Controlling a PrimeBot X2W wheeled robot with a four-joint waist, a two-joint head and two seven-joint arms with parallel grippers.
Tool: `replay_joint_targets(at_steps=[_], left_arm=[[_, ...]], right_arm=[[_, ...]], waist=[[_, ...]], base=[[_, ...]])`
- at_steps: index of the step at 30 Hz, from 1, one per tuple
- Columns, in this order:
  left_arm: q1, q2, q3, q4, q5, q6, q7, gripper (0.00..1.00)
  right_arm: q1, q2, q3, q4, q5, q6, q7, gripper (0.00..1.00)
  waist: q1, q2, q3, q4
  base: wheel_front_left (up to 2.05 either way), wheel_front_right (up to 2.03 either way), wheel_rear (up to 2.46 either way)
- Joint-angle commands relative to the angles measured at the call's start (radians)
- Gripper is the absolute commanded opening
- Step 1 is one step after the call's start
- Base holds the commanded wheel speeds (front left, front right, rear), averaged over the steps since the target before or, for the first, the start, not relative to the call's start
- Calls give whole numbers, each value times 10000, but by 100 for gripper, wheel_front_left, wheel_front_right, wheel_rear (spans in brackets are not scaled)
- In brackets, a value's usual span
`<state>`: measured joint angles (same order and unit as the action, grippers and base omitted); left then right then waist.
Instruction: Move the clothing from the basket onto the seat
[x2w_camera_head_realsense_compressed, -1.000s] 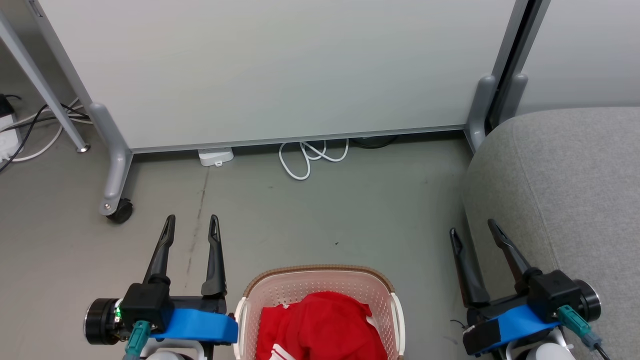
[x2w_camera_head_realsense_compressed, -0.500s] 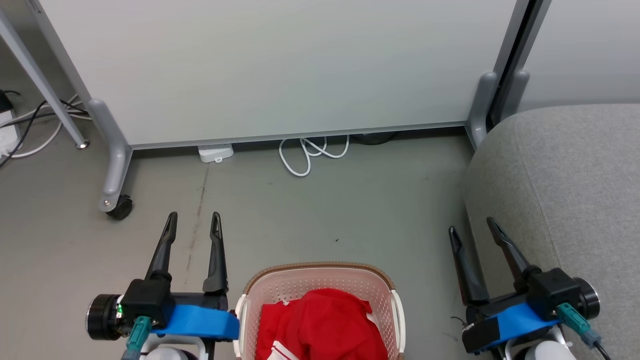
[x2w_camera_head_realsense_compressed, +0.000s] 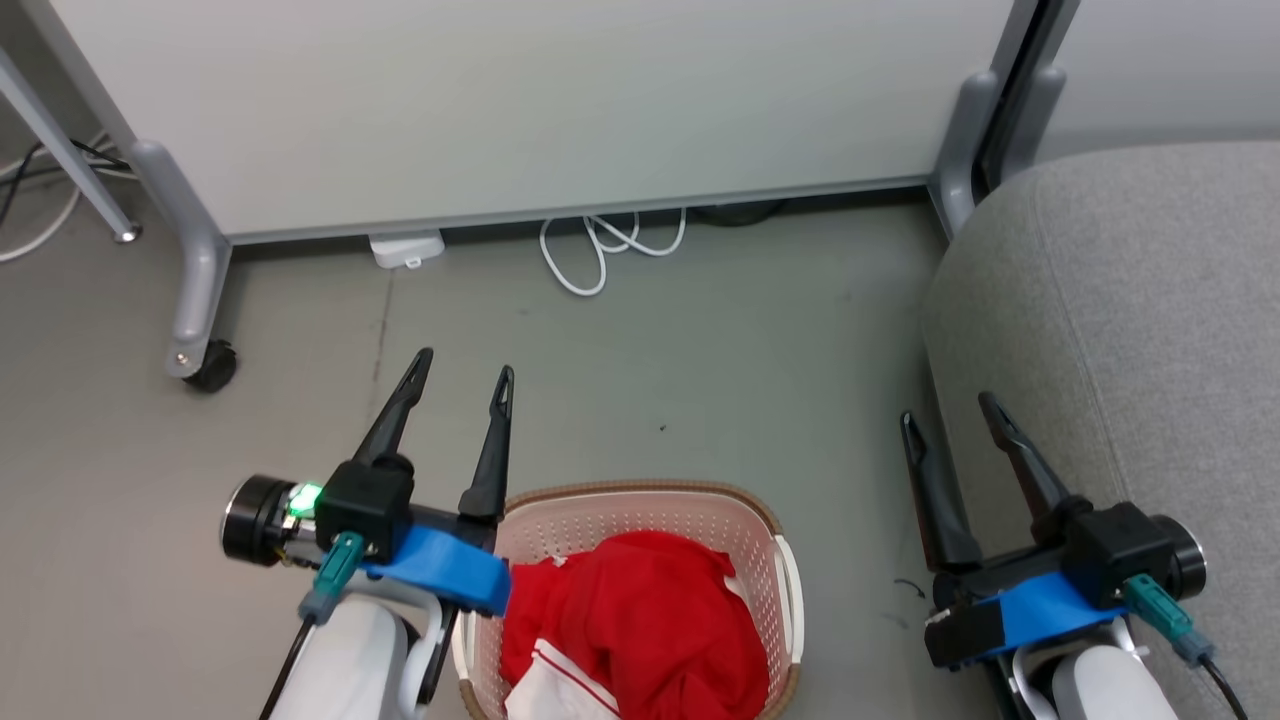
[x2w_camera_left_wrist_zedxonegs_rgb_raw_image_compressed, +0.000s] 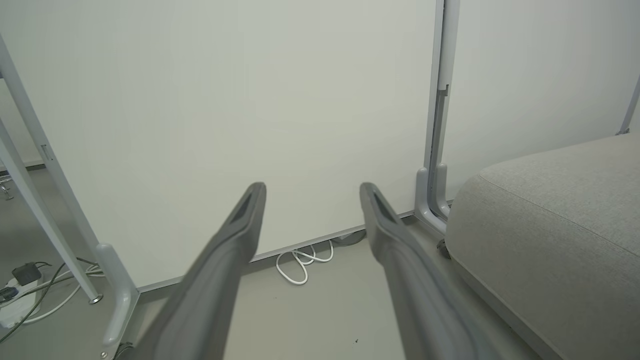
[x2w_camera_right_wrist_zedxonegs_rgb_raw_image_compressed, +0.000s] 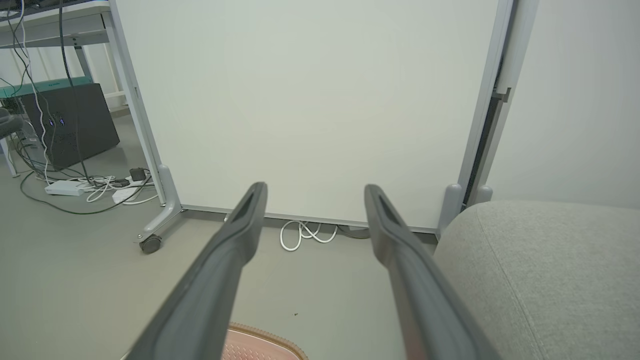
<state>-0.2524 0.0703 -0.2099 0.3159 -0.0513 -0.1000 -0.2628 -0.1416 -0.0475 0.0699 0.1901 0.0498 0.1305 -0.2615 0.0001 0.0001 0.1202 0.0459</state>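
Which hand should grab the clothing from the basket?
Left, probably: the left hand is open with its wrist at the basket rim, next to the clothing; the right hand sits apart, beside the seat.

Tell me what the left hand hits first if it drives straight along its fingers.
Probably the white partition panel, low down above the coiled white cable; nothing nearer lies before the left hand. Depth is unclear.
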Motion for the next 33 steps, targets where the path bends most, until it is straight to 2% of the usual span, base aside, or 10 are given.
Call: replay_joint_targets(at_steps=[1, 7, 14, 17, 18, 25, 33], left_arm=[[-464, 118, -135, 300, 64, -90, -30, 100], [-1365, 349, -617, 1243, 184, -230, -30, 100], [-2546, 572, -1639, 2761, 246, -326, -30, 100], [-3223, 751, -2650, 3727, 112, -297, -30, 100], [-3223, 751, -2650, 3727, 112, -297, -30, 100], [-4412, 889, -4310, 5585, -419, -299, -30, 100], [-5426, 793, -6506, 7689, -1673, -301, 173, 100]], right_arm=[[-228, -52, -9, -66, 63, 5, -56, 100], [-561, -51, -45, -170, 48, 5, -56, 100], [-1160, -48, -120, -400, -49, 5, -56, 100], [-1586, -46, -94, -533, -113, 5, -54, 100], [-1586, -46, -94, -533, -113, 5, -54, 100], [-2257, -45, -48, -791, -257, 5, -54, 100], [-2723, -45, -15, -1003, -562, 5, -53, 100]], waist=[[-1, -1, 326, -144], [-1, -1, 1060, -420], [-1, -1, 2243, -830], [-1, -1, 2940, -1028], [-1, -1, 2940, -1028], [-1, -1, 4164, -1266], [-1, -1, 5205, -1396]], base=[[0, 0, 0], [0, 0, 0], [0, 0, 0], [0, 0, 0], [0, 0, 0], [0, 0, 0], [0, 0, 0]])
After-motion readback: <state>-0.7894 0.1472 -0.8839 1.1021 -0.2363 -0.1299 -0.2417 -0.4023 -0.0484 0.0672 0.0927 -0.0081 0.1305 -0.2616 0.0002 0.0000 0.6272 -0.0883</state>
